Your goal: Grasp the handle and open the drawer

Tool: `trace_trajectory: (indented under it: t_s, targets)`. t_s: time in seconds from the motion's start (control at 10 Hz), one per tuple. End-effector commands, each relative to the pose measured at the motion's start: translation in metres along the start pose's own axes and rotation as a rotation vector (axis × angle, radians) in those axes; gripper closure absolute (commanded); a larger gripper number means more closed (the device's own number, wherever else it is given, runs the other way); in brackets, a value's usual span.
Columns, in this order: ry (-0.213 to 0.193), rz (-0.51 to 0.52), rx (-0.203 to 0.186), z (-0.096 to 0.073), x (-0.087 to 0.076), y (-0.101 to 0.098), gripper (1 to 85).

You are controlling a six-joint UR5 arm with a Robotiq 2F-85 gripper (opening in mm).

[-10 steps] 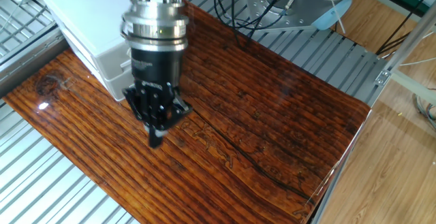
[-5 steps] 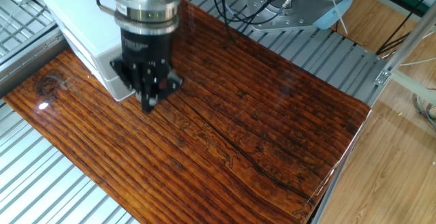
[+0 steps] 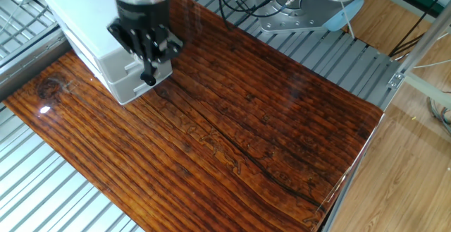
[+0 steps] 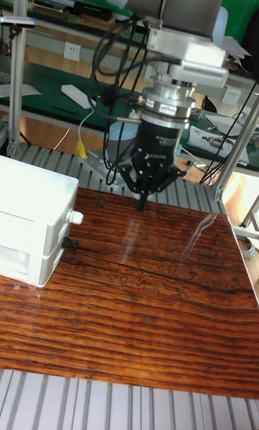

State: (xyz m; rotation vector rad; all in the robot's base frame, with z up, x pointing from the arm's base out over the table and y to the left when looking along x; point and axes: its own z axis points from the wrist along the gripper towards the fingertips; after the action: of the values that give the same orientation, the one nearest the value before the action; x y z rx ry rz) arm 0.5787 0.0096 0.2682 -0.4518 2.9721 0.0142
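The white box cabinet [image 4: 29,221] stands at the table's left end. Its lower drawer [image 4: 52,256] carries the small black handle [image 4: 70,243], below a white knob [image 4: 75,216] on the upper tier. My gripper [image 4: 142,202] hangs above the table to the right of the handle and clear of it, pointing down, fingers pressed together with nothing between them. In the fixed view the gripper [image 3: 149,79] overlaps the drawer [image 3: 127,89] front and the handle shows just below the fingertips.
The cabinet [image 3: 84,27] fills the table's far left corner. The glossy wooden tabletop [image 3: 254,133] ends in ribbed metal edges. Black cables [image 3: 236,6] and the arm's base plate [image 3: 303,13] lie behind the table.
My gripper has moved across the table toward the cabinet, from mid-table to just in front of the drawer fronts. Its fingers stayed together. The cabinet has not moved.
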Motion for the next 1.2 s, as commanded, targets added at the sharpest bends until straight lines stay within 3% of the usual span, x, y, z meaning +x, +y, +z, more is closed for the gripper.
trace_trajectory:
  t_s: [0.0,0.1,0.5,0.7,1.1]
  targets:
    - [-0.017,0.04,-0.035,-0.022,-0.019,-0.007,83.7]
    - [-0.008,0.034,-0.005,-0.025,-0.023,-0.011,83.7]
    - [-0.008,0.171,-0.009,-0.028,-0.025,-0.007,83.7]
    - [-0.023,0.165,0.007,-0.028,-0.028,-0.011,83.7]
    - [-0.054,0.177,-0.005,-0.029,-0.04,-0.007,83.7]
